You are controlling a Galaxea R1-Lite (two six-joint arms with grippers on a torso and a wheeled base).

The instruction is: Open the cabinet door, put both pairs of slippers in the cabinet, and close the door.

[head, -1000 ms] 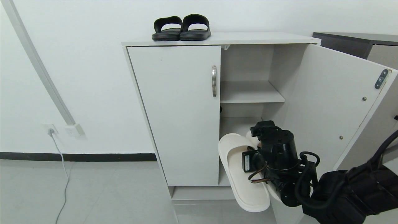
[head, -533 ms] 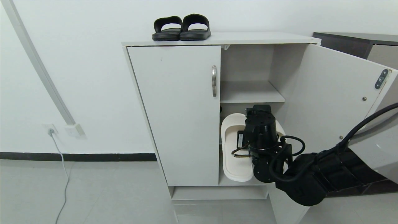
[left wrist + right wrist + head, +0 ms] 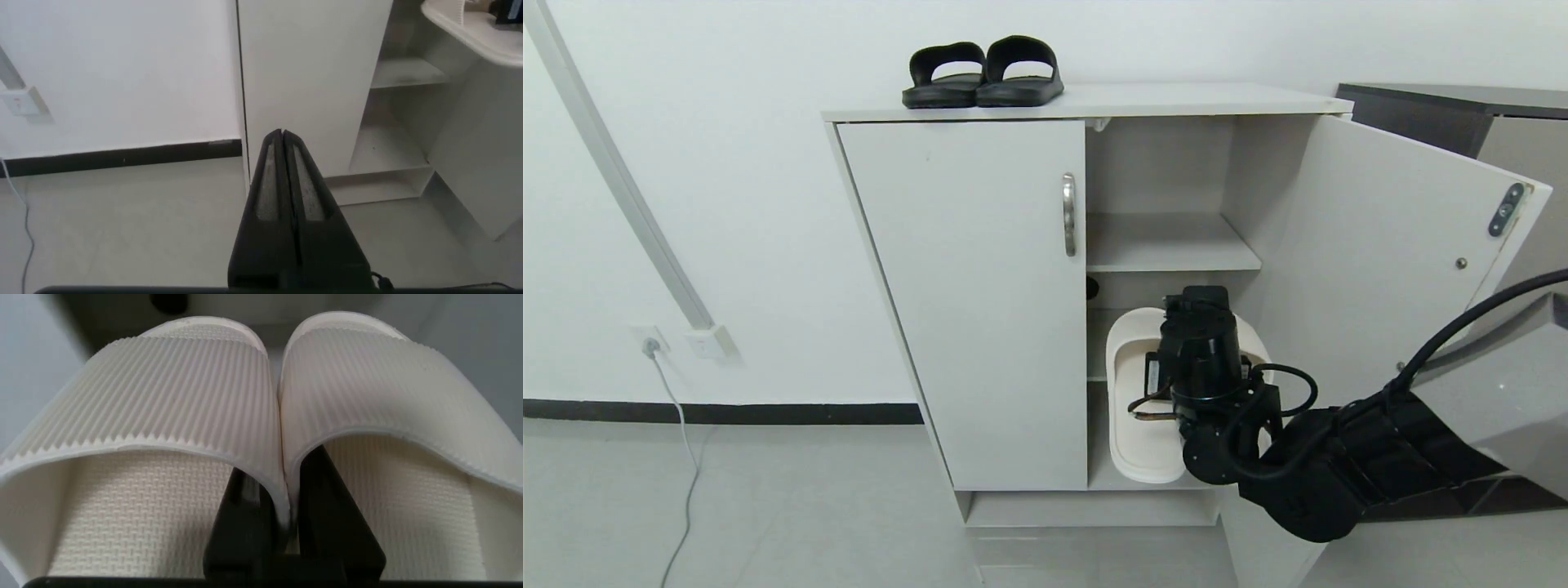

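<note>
Two ribbed white slippers (image 3: 204, 400), rounded toes

Right arm log, head view.
- 1.0 s ago: right claw (image 3: 286, 531) held the white slippers (image 3: 1131, 384) outside the cabinet (image 3: 1176, 100). They hung low before its open side, slanted, heels toward 5 o'clock and below the cabinet's bottom edge.
- 0.5 s ago: pair lifted toward 12 o'clock, straightened, and held in front of the open compartments (image 3: 1098, 433).
- Now: toes at 12 o'clock, the pair still held in front of the shelves. The right arm (image 3: 1307, 482) has swung up from the 5 o'clock corner and reaches in toward 10 o'clock.
- The whole view has slid slightly toward 9 o'clock over the last half second. This is camera motion; the cabinet has not moved.
</note>
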